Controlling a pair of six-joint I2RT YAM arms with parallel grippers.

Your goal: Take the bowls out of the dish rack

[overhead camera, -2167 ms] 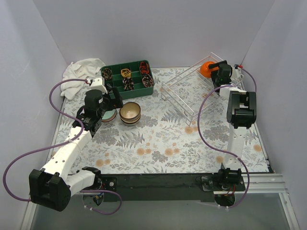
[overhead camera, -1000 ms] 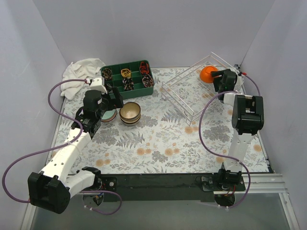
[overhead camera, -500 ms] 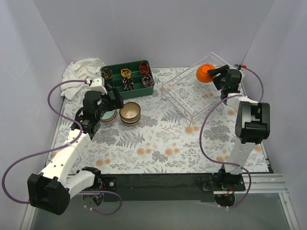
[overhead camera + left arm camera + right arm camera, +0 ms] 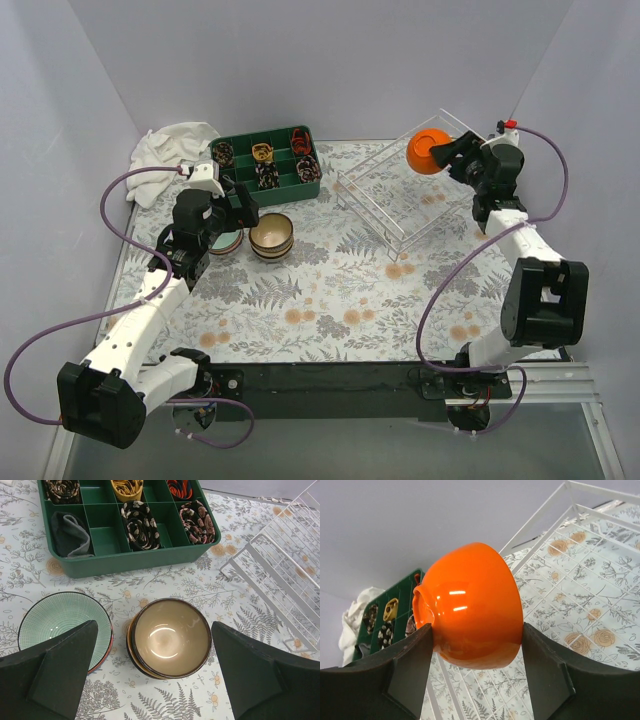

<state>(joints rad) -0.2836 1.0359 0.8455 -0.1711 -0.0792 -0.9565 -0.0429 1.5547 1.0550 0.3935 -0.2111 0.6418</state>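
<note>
My right gripper [image 4: 442, 152] is shut on an orange bowl [image 4: 428, 152] and holds it tilted in the air above the far end of the clear wire dish rack [image 4: 400, 195]. In the right wrist view the orange bowl [image 4: 472, 605] sits squeezed between both fingers [image 4: 405, 670], with the rack [image 4: 580, 555] below it. My left gripper [image 4: 228, 205] is open and empty above a stack of brown bowls [image 4: 271, 236] and a green bowl [image 4: 228, 240] on the table. In the left wrist view the brown bowls [image 4: 170, 637] and green bowl [image 4: 62, 622] lie between its fingers.
A green divided tray [image 4: 265, 162] with rolled items stands behind the bowls, and it also shows in the left wrist view [image 4: 125, 525]. A white cloth [image 4: 170, 150] lies at the far left. Grey walls close in on the left, back and right.
My right gripper has lifted the orange bowl up out of the rack and the right arm has swung to the right. The left arm has barely moved.
</note>
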